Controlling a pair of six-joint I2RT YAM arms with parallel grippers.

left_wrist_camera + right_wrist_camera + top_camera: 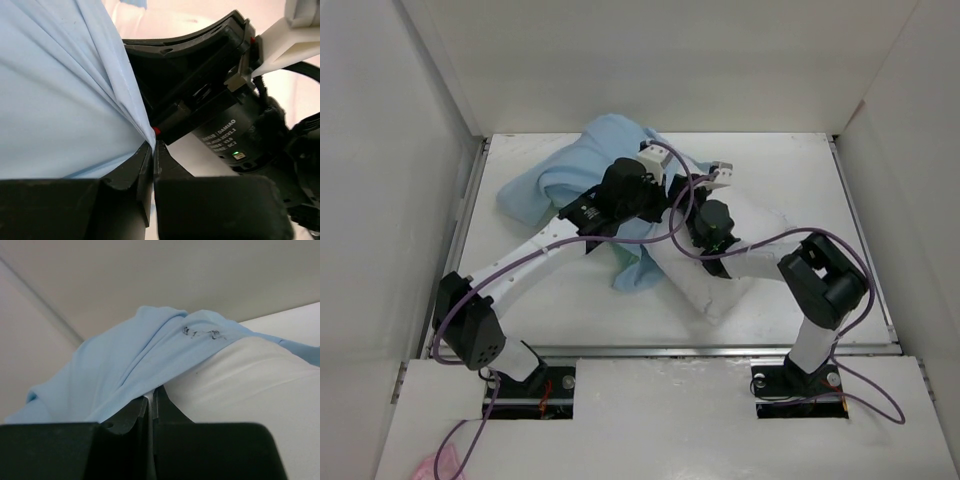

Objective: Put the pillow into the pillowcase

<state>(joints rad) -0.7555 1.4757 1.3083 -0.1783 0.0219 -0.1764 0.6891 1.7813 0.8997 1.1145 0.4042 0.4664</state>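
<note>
The thin, light-blue cloth pillowcase [555,185] lies bunched at the far left-centre of the white table [810,165], with 1 fold trailing toward the near edge. The left gripper [153,144] is closed and pinches a gathered fold of this cloth at its fingertips. Just to its right, the right gripper [152,396] is also closed, clamping the fabric of the plump, white rectangular pillow [250,380] beside the cloth edge. The pillow lies diagonally, right of centre. Its far end sits under the cloth, and most of its length appears uncovered. The step in hand appears to be drawing the case mouth over the pillow. Hold both pinches firm, and pull the case mouth along the pillow's long axis at an even pace. Whether the left gripper holds only 1 layer cannot be told, and a grip on both layers would block entry. The pillow may also slide with the cloth.
</note>
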